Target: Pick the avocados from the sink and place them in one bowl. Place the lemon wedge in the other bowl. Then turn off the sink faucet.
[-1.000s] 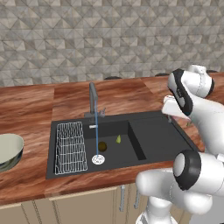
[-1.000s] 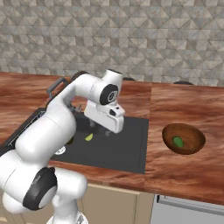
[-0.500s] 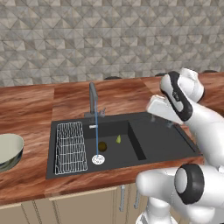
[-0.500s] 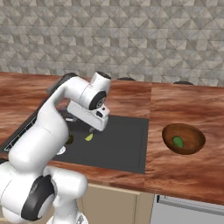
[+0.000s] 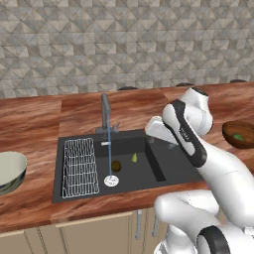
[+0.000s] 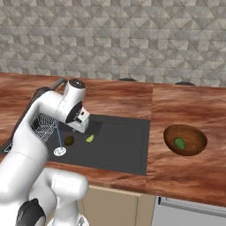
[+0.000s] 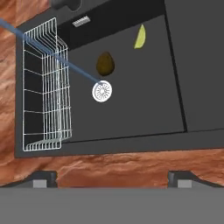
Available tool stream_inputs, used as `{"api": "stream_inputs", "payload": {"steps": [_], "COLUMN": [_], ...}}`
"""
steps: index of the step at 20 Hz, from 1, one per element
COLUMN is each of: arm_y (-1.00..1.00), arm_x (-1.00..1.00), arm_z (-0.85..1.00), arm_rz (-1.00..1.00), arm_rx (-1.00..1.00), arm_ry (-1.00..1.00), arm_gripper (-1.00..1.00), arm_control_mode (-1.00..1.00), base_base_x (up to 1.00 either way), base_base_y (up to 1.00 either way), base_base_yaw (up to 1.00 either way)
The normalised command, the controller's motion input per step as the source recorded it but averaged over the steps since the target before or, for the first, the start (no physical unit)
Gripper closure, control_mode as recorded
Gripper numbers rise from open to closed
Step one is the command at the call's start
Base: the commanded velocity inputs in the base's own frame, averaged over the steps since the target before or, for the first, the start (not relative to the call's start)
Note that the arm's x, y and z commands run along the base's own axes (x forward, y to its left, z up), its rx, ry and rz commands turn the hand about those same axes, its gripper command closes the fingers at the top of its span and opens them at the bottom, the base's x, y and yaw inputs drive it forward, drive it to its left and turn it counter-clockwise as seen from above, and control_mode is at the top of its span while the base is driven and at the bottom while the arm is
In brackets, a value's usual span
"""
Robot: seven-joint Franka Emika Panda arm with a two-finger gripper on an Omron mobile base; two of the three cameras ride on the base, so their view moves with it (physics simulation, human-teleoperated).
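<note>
End effector hangs above the sink, jaws spread wide, nothing between them. A second ago the hand sat over the right side of the drainboard; half a second ago it was still over the drainboard; now it has swung further left and sits over the divider area, close to the faucet side. In the right base view the hand hangs just above the dark avocado and lemon wedge.

Dark olive-brown avocado lies on the sink floor beside the round silver drain, same spot as before. Lemon wedge lies just right of it, apart from it, also unmoved. In the hand view the avocado lies just above the drain and the wedge is further toward the top edge.

Water stream runs from the spout down to the drain, unchanged. White wire rack sits in the left part of the basin.

Bright green avocado lies inside the brown wooden bowl on the surface right of the sink, as earlier. Pale grey-green bowl stands on the surface left of the sink, unmoved.
</note>
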Motion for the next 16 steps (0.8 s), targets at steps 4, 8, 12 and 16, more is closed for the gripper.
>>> {"api": "stream_inputs", "payload": {"steps": [4, 8, 12, 16], "arm_y": [0.45, 0.16, -0.03, -0.11], "arm_x": [0.00, 0.00, 0.00, 0.09], "arm_z": [-0.16, -0.07, 0.00, -0.02], "arm_rz": [0.00, -0.01, -0.02, 0.00], "arm_rx": [-0.08, -0.07, 0.00, 0.00], "arm_ry": [-0.37, -0.26, 0.05, 0.17], "arm_gripper": [-1.00, -1.00, -1.00, -1.00], "arm_control_mode": [-1.00, -1.00, -1.00, -1.00], "base_base_x": [0.00, 0.00, 0.00, 0.00], "base_base_y": [0.00, 0.00, 0.00, 0.00], "base_base_yaw": [0.00, 0.00, 0.00, 0.00]}}
